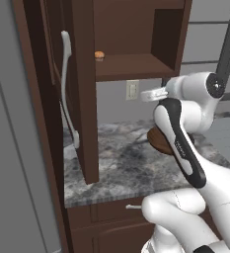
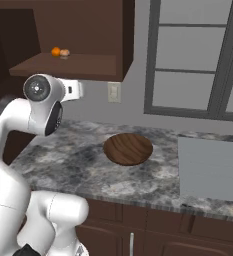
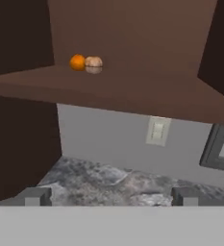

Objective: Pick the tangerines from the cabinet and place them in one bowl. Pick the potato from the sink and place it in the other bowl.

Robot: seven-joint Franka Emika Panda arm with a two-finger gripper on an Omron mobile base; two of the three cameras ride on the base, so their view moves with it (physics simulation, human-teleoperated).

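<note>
Above the wide pincer [image 3: 108, 197], tangerine [image 3: 77, 62]; well apart

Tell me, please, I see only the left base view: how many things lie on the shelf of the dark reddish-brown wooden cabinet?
Observer: Two: a small round orange tangerine and, close beside it, a pale tan rounded item.
Operator: Is the round brown wooden bowl empty?
Observer: Yes, nothing lies in it.
Operator: And the two-finger gripper?
Observer: Open, nothing between its fingertips.
</note>
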